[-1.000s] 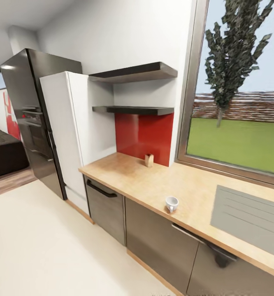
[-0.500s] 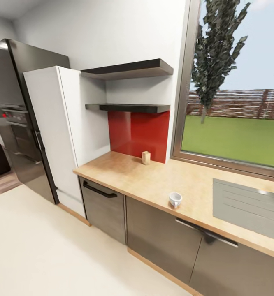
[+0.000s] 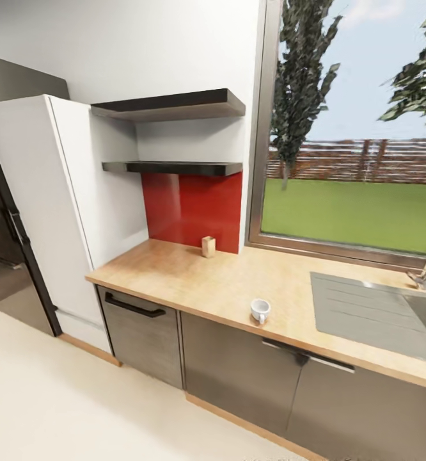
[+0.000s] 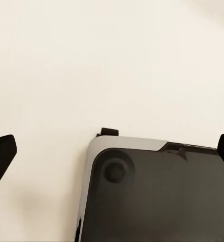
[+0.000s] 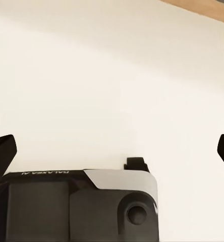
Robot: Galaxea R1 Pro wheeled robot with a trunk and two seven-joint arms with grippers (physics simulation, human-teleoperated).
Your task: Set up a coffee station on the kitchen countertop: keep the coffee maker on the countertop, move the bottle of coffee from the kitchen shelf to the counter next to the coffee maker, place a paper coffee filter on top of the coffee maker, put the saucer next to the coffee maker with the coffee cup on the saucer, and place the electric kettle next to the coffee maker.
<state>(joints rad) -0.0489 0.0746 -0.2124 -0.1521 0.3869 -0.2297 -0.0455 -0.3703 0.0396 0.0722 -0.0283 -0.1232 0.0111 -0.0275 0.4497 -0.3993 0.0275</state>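
1. The surface (image 3: 238, 288) runs along the wall, from the fridge (image 3: 40, 211) at the left to the sink (image 3: 373, 314) at the right.
2. The cup (image 3: 260, 310) stands on the surface near its front edge, left of the sink.
3. A small block (image 3: 208, 246) stands on the surface at the back, against the wall panel (image 3: 194, 208).
4. Two shelves (image 3: 174, 134) hang above that panel, one over the other.
5. The window (image 3: 354, 134) is behind the sink, right of the shelves.
6. Cabinets (image 3: 238, 371) sit below the surface, on the floor (image 3: 59, 403).

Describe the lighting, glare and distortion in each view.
Head view: even daylight, wide-angle lean at the window frame, soft sheen on the red backsplash, faint shadow under the cup. Both wrist views: flat, pale floor, no glare.
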